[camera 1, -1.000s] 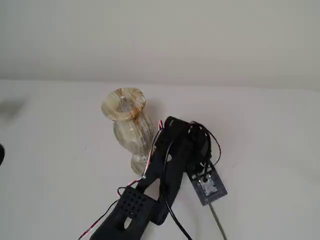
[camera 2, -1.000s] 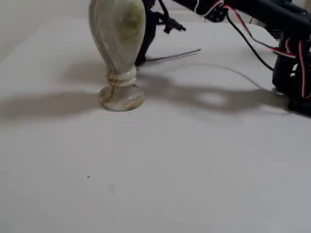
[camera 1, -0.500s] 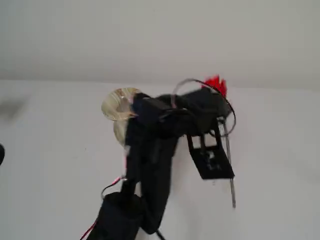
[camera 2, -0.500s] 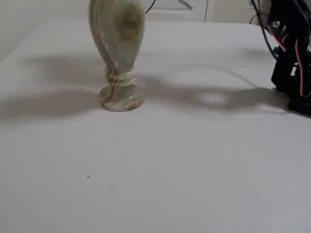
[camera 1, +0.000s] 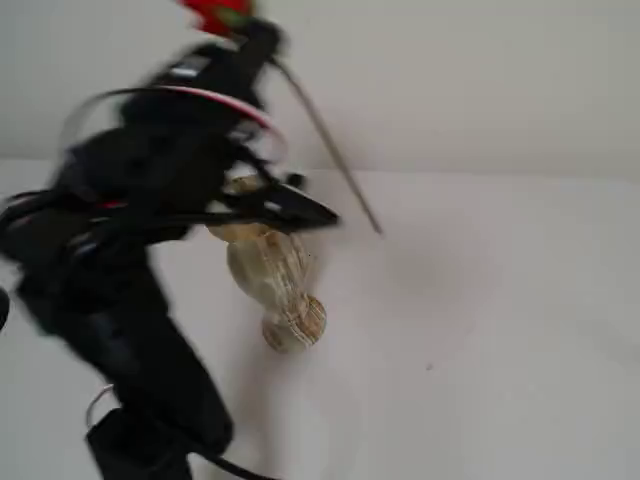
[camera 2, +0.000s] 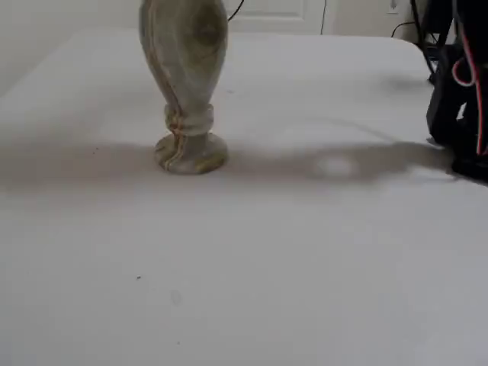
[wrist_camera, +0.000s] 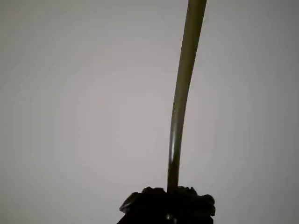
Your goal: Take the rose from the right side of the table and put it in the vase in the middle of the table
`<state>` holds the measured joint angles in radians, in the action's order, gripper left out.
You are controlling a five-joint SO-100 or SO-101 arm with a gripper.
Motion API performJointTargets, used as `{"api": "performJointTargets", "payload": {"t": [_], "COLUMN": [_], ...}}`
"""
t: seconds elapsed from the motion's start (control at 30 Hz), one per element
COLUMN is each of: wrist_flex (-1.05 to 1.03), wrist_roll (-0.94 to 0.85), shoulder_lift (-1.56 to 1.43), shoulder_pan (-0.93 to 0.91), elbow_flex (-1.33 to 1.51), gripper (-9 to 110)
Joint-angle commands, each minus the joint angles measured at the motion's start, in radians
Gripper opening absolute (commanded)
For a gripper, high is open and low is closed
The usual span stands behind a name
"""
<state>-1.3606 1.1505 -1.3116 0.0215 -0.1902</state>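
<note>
The rose [camera 1: 215,12] is lifted high, its red bud at the top edge of a fixed view and its thin stem [camera 1: 330,150] slanting down to the right. My gripper [camera 1: 255,42], badly blurred, is shut on the stem just below the bud. In the wrist view the stem [wrist_camera: 180,102] rises from the dark gripper [wrist_camera: 169,207] at the bottom edge. The vase [camera 1: 268,268] stands upright on the white table [camera 1: 500,350], its mouth partly hidden behind the arm. The other fixed view shows only the vase's body and foot [camera 2: 187,84].
The black arm [camera 1: 120,260] with red and white wires fills the left of a fixed view. Its base [camera 2: 461,99] stands at the right edge of the low fixed view. A wall rises behind the table.
The arm has swung up and to the left with the rose, from low at the vase's right to high above it. The stem has left the table. The vase has not moved.
</note>
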Motion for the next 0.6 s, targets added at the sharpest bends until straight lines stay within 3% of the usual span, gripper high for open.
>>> {"api": "performJointTargets", "payload": {"t": [0.0,0.23,0.57], "wrist_flex": [0.038,0.043,-0.009], "wrist_roll": [0.006,-0.015,0.026], "shoulder_lift": [-0.087,-0.012,0.137], "shoulder_pan": [0.140,0.318,0.333], "elbow_flex": [-0.034,-0.040,-0.040], "gripper": [0,0,0]}}
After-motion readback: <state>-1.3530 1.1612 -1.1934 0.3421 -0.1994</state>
